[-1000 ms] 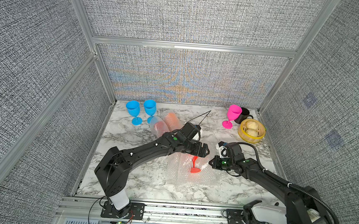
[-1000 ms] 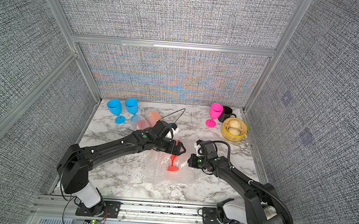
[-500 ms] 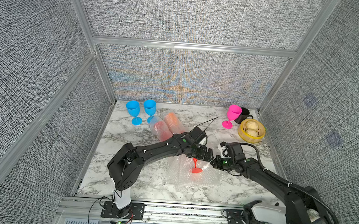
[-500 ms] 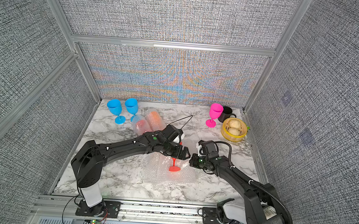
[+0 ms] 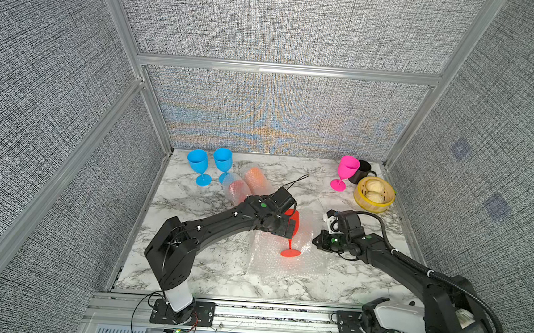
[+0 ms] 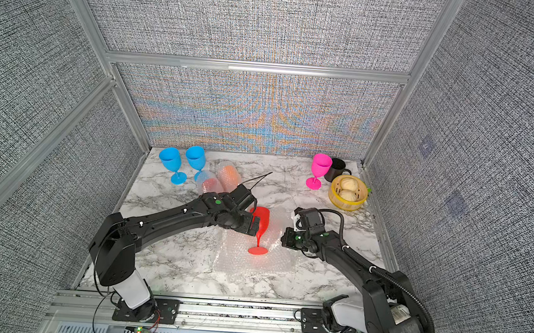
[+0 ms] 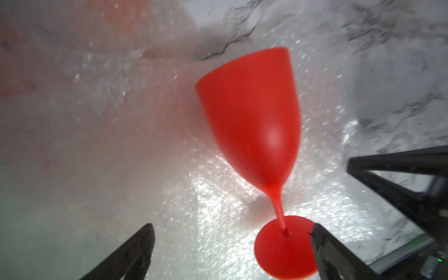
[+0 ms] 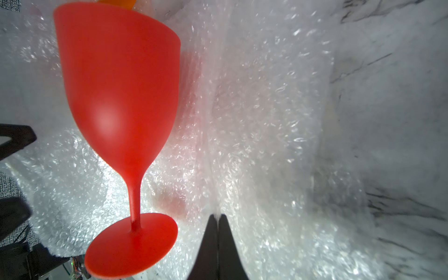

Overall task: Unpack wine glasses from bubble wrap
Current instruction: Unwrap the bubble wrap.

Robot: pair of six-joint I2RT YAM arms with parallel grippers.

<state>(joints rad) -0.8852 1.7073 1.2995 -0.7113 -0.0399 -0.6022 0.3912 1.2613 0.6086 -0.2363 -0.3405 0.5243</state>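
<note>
A red wine glass [image 5: 294, 220] lies on its side on a flattened sheet of bubble wrap [image 5: 284, 269] mid-table. My left gripper [image 5: 290, 229] is open right beside its bowl. In the left wrist view the glass [image 7: 254, 116] lies just ahead of the gripper [image 7: 232, 228], its foot close to one fingertip [image 7: 317, 232], nothing pinched. My right gripper [image 8: 217, 217] is shut on a raised fold of the bubble wrap [image 8: 254, 121], to the right of the glass [image 8: 116, 84]. Two blue glasses [image 5: 197, 164] and a pink one [image 5: 347, 168] stand bare at the back.
Two wrapped glasses, one reddish [image 5: 238, 189] and one orange [image 5: 255, 176], lie behind the left arm. A black mug [image 5: 364, 172] and a bamboo steamer with buns [image 5: 374, 195] sit at the back right. Fabric walls enclose the marble tabletop [image 5: 207, 266].
My left arm has shifted slightly beside the red glass and its jaws have spread a little wider. The glass stays on the wrap. The right arm has not moved.
</note>
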